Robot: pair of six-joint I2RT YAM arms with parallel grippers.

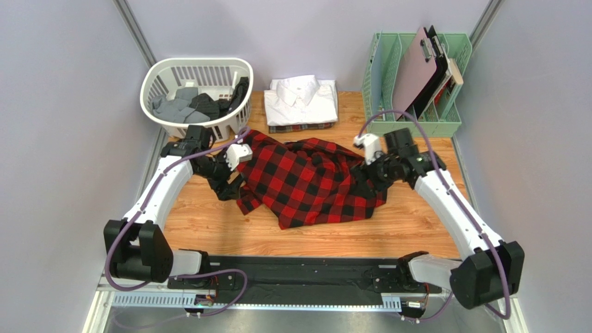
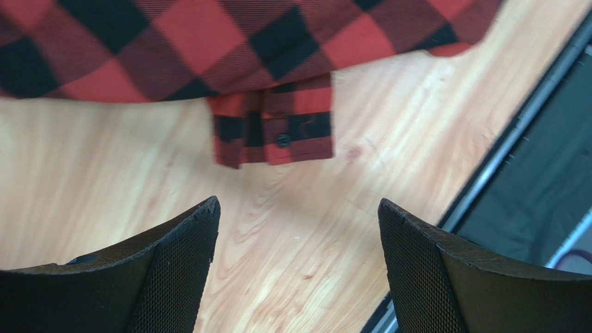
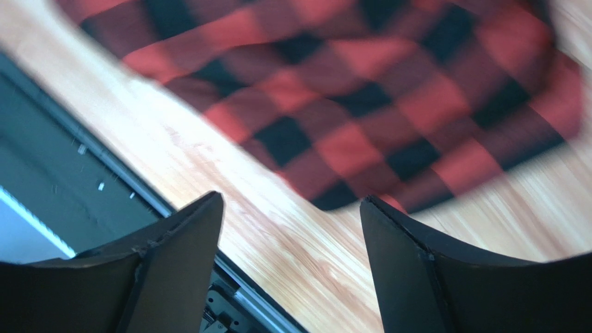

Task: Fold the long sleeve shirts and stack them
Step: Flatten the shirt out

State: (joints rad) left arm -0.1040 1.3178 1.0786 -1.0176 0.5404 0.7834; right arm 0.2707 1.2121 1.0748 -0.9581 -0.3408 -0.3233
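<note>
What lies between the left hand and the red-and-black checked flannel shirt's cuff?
Bare wooden tabletop separates left hand from shirt cuff, per left wrist view.

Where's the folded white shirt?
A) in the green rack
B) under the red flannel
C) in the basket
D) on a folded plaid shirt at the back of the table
D: the white shirt lies folded on the dark plaid shirt, between the basket and the green rack.

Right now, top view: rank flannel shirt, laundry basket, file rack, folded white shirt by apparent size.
1. flannel shirt
2. file rack and laundry basket, about alike; can't separate them
3. white shirt
</note>
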